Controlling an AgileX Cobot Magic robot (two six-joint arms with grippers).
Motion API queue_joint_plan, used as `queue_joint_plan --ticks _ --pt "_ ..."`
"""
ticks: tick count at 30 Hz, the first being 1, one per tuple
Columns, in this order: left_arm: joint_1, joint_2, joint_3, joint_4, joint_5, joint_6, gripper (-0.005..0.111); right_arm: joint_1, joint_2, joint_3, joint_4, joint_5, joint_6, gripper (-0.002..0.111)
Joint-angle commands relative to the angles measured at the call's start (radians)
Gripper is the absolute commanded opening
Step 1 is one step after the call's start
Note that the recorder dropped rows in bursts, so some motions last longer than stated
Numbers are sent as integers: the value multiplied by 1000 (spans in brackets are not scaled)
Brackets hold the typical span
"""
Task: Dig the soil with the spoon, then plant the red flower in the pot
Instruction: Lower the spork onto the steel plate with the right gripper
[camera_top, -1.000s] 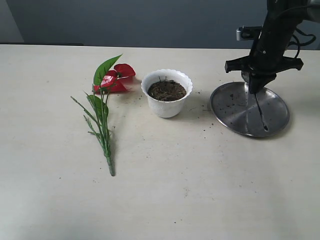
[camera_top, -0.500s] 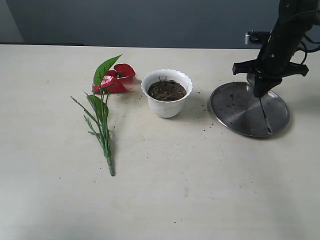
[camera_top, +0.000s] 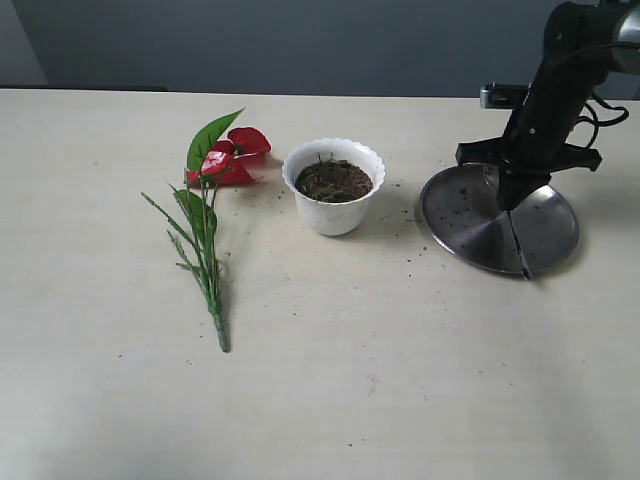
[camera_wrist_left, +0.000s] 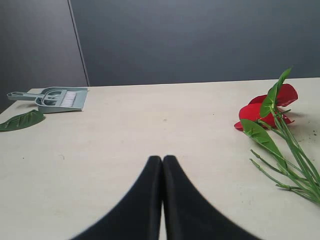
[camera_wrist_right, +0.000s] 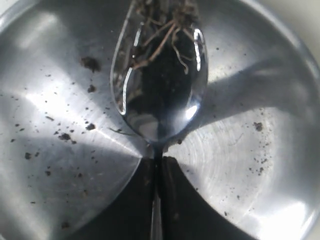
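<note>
My right gripper (camera_top: 508, 197) is shut on the handle of the silver spoon (camera_top: 518, 245), which hangs down over the steel plate. In the right wrist view the spoon's bowl (camera_wrist_right: 160, 95) is just above the plate, with bits of soil (camera_wrist_right: 162, 22) and fibres at its tip, beyond my right gripper (camera_wrist_right: 159, 161). The white pot (camera_top: 333, 212) stands mid-table, filled with dark soil (camera_top: 334, 181). The red flower (camera_top: 232, 158) lies flat to the left of the pot, its stems pointing toward the near edge. My left gripper (camera_wrist_left: 162, 160) is shut and empty, well above bare table, left of the red flower (camera_wrist_left: 265, 112).
The round steel plate (camera_top: 460, 215) (camera_wrist_right: 55, 100) sits right of the pot, tilted, with soil crumbs scattered on it and on the table nearby. A grey dustpan with a brush (camera_wrist_left: 62, 97) and a loose green leaf (camera_wrist_left: 21, 120) lie at the table's far left.
My right gripper, still holding the spoon, swung to the right and then came back lower over the plate. The end of the spoon's handle now reaches the plate's near rim. Nothing else moved.
</note>
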Motion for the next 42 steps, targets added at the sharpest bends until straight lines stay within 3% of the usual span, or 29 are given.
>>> queue_joint_plan --ticks 1,42 --pt "1 -5 5 -2 2 -2 0 -4 7 -6 4 -6 -11 -1" --pt "1 -5 5 -2 2 -2 0 -3 46 -6 33 -82 -52 -1"
